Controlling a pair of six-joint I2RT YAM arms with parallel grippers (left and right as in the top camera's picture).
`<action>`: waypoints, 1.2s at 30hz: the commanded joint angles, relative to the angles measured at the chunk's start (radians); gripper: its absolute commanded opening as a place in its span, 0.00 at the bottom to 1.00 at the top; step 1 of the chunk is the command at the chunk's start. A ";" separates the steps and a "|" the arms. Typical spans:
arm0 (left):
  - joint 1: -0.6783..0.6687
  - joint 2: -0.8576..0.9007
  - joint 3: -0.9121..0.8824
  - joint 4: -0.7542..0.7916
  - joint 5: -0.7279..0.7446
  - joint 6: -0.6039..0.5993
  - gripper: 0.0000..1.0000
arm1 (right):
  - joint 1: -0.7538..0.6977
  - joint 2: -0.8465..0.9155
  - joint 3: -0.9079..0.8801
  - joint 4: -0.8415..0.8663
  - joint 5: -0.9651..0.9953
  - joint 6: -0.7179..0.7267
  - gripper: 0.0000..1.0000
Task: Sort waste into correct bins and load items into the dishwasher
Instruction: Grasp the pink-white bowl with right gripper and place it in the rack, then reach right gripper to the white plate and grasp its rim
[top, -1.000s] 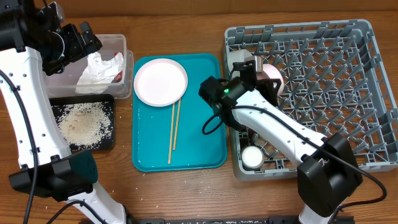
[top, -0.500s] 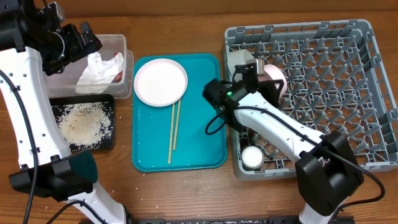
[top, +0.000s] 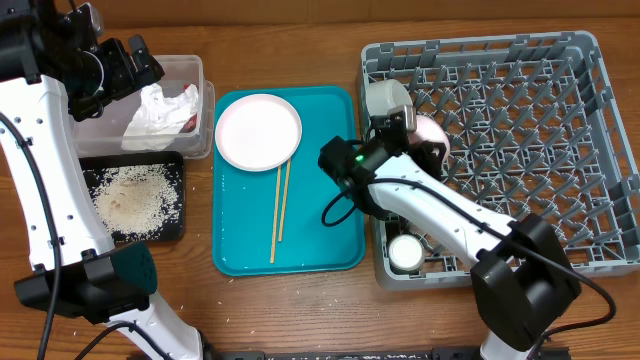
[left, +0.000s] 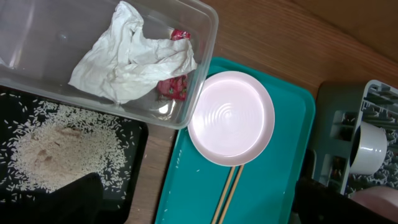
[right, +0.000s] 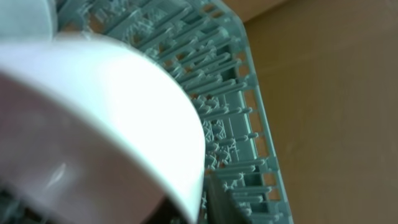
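Note:
My right gripper (top: 412, 132) is inside the grey dish rack (top: 520, 150), near its left side, shut on a pinkish-white bowl (top: 434, 132). That bowl (right: 93, 124) fills the left half of the right wrist view, and the fingertips show at the bottom. A white cup (top: 385, 97) lies in the rack's back left corner, and a small white cup (top: 405, 252) stands at its front left. A pink plate (top: 258, 132) and two chopsticks (top: 277, 212) lie on the teal tray (top: 330, 220). My left gripper (top: 125, 62) hangs open and empty over the clear tub (top: 190, 70), which holds the napkin (left: 134, 56) and red wrapper (left: 174, 87). Rice (top: 132, 195) lies in the black tray (top: 172, 230).
The clear tub and the black tray stand one behind the other at the table's left. The teal tray fills the middle and the rack the right. A few loose grains (top: 240, 290) lie on the wood along the front. My right arm (top: 450, 215) crosses the rack's left edge.
My right gripper has shifted slightly left and toward the front with the bowl, which uncovers the white cup behind it. The left arm has not moved.

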 joint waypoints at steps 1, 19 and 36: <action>-0.013 -0.005 0.010 0.002 0.004 0.016 1.00 | 0.037 -0.013 0.000 -0.006 -0.063 -0.004 0.21; -0.013 -0.005 0.010 0.002 0.004 0.016 1.00 | 0.076 -0.013 0.414 0.023 -0.650 -0.034 0.94; -0.013 -0.005 0.010 0.002 0.004 0.016 1.00 | -0.040 0.245 0.357 0.661 -1.146 -0.080 0.67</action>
